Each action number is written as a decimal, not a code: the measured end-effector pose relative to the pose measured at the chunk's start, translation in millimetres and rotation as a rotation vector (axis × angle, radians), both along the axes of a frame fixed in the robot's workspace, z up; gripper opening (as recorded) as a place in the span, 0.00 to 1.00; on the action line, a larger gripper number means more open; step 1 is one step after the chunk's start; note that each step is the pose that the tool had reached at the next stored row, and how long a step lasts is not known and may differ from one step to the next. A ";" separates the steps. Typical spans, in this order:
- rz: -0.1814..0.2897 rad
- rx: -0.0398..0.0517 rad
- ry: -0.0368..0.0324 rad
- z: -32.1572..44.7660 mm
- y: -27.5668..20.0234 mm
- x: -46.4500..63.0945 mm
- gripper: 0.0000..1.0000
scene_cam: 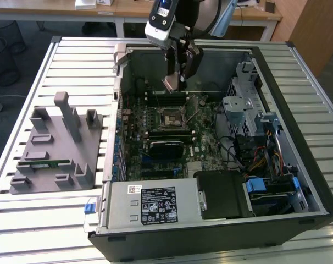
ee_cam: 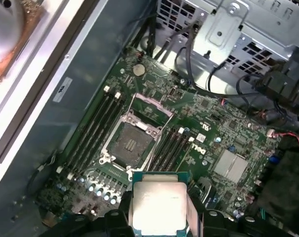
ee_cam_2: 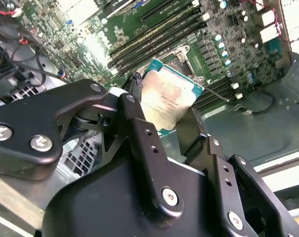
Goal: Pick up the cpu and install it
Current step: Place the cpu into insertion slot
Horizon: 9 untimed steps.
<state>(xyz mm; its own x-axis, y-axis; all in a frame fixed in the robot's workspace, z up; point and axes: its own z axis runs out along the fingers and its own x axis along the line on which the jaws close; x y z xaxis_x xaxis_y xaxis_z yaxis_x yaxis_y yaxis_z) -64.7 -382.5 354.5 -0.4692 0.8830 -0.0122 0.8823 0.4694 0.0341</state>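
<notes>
The gripper's (ee_cam: 158, 220) jaws clamp the edges of the cpu (ee_cam: 158, 201), a silver-grey square with a teal-green rim, held tilted above the open computer case (scene_cam: 210, 237), whose motherboard (scene_cam: 206, 144) shows an empty socket (ee_cam: 131, 143), while a grey fixture (scene_cam: 73, 140) holds a green memory stick (scene_cam: 43, 163).

Arm reaching in from above, tool (scene_cam: 176, 78) apparently tilted, fingers (ee_cam_2: 144, 133) pinching the cpu (ee_cam: 158, 205).
</notes>
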 end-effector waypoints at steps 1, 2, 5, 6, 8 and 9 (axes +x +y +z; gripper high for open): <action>-0.014 0.0000 0.0000 -0.7 0.1 0.0 0.53; -0.029 -0.0001 0.0000 -1.3 0.1 0.0 0.53; -0.074 0.0000 0.0000 -3.4 0.2 0.0 0.53; -0.091 -0.0001 0.0001 -4.0 0.3 0.0 0.53; -0.125 -0.0001 0.0001 -5.3 0.3 0.0 0.53; -0.143 -0.0001 0.0001 -6.1 0.3 0.0 0.53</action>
